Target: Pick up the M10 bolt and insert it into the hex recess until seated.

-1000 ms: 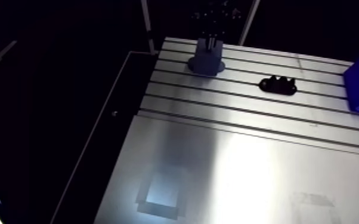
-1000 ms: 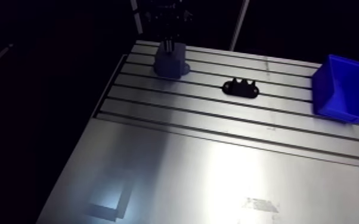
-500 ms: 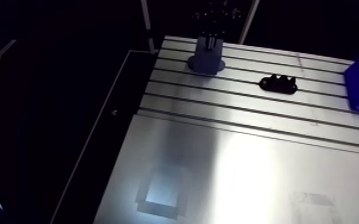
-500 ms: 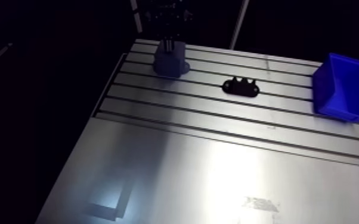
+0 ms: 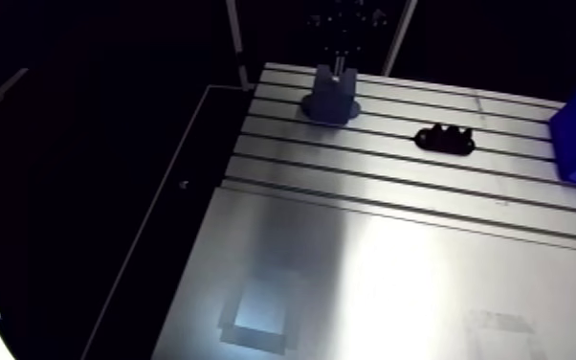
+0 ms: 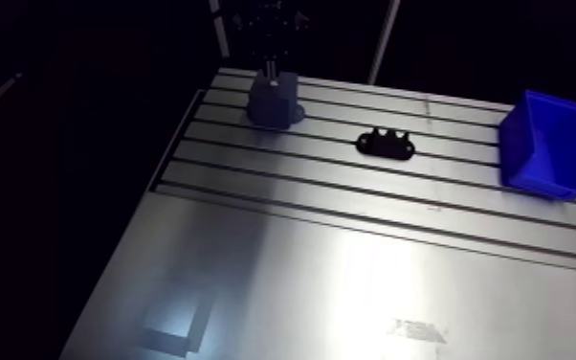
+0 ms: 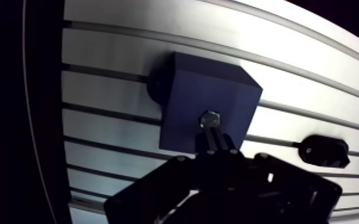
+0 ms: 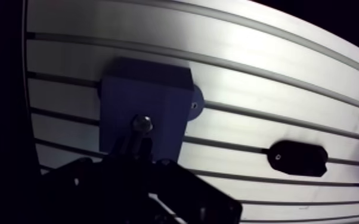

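Note:
At the table's far left corner stands a dark blue block, which holds the hex recess. My gripper hangs straight above it. In the wrist view the block lies directly under the fingers. The M10 bolt shows its hex head right over the block's top face, near the middle. My gripper is shut on the bolt's shank, with the dark fingers close together behind the head. The recess itself is hidden by the bolt head, so I cannot see whether the bolt touches the block.
A black bracket with bumps along its top lies on the slotted table, right of the block. A blue bin stands at the right edge. The table's left edge runs close beside the block.
The gripper stands slightly higher over the block than earlier, and more of the bolt shows below it. The block, bracket and bin have not moved.

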